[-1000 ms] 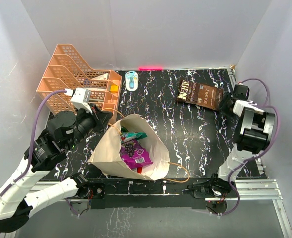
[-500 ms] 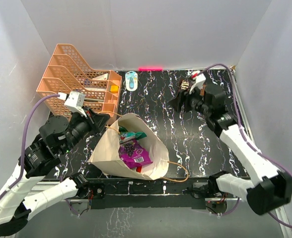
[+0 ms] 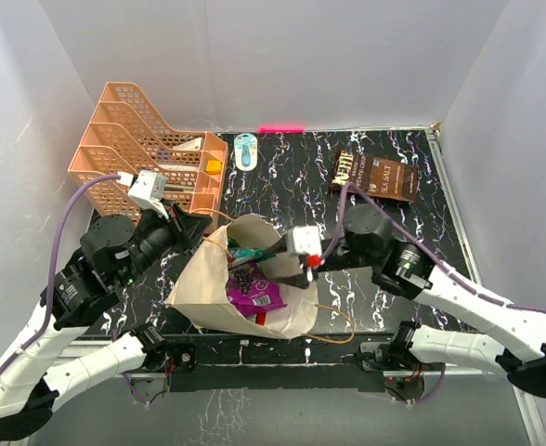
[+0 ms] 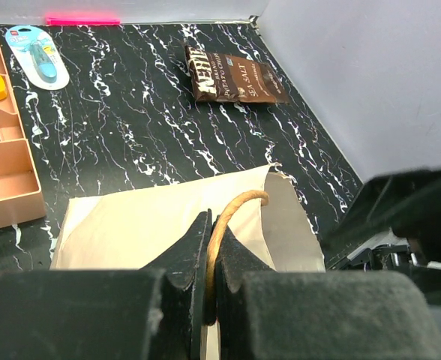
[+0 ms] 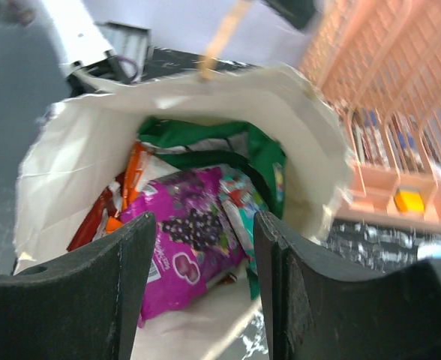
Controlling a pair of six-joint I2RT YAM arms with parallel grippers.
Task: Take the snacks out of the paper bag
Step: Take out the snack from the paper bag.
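Observation:
The beige paper bag [image 3: 208,279] lies on the black marble table with its mouth open. My left gripper [image 3: 201,225] is shut on its brown cord handle [image 4: 219,225] at the bag's far left rim. My right gripper [image 3: 275,266] is open and empty at the bag's mouth; in the right wrist view it [image 5: 205,225] frames the purple-magenta pouch [image 5: 183,240]. Green packets [image 5: 205,139] and an orange-red packet [image 5: 130,176] lie beside the pouch inside the bag [image 5: 310,127]. The dark brown chip bag [image 3: 375,177] lies flat on the table at the back right.
A peach tiered tray rack [image 3: 143,149] stands at the back left, close to the bag. A small blue-and-white object [image 3: 246,149] lies by the back wall. White walls close in the table on three sides. The bag's second cord handle [image 3: 333,321] loops onto the table near the front edge.
My right arm has swung from the back right, near the brown chip bag, over to the bag's mouth. My left gripper keeps its hold on the handle.

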